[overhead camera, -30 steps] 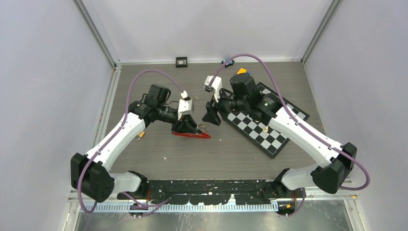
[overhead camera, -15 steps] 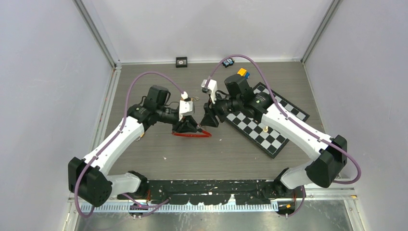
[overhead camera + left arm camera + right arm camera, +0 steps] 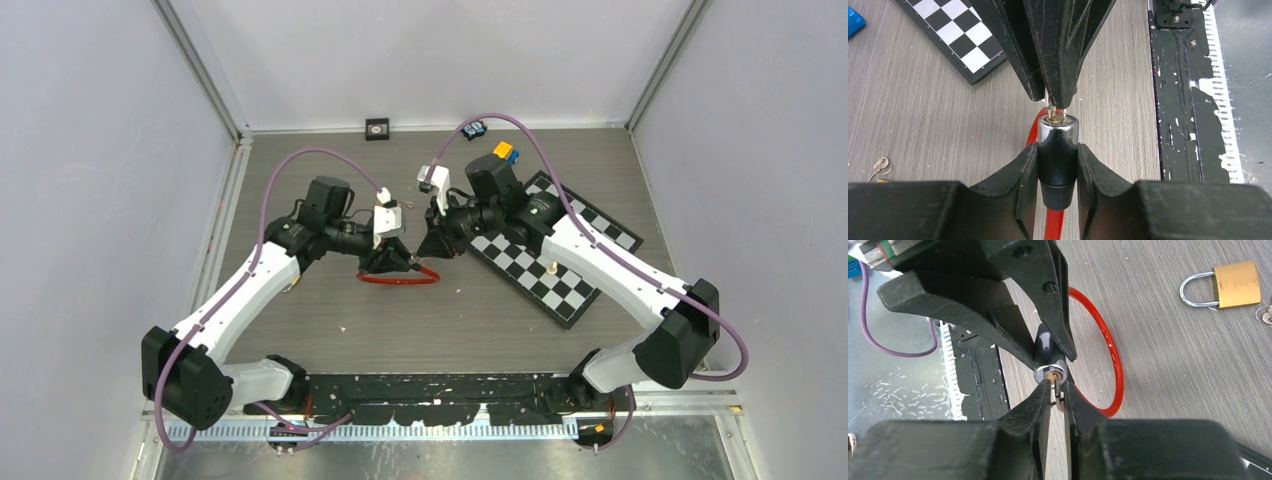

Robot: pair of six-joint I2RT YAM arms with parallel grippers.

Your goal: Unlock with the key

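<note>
The left end effector (image 3: 1058,152) is clamped partway closed round the black cylindrical lock barrel (image 3: 1057,175). Its matte fingers press both sides just below the polished chrome cap (a brass core shows in the cap's face). The right end effector (image 3: 1057,389) pinches the small flat silver key (image 3: 1053,395) between its narrow tips, and the key's end meets that brass keyhole. The barrel's glossy red cable loop (image 3: 1116,367) hangs above the grey wood-grain worktop (image 3: 1173,365). Nearby rest a brass padlock (image 3: 1237,284) with a curved steel shackle and a black-and-white checkered board (image 3: 960,37).
</note>
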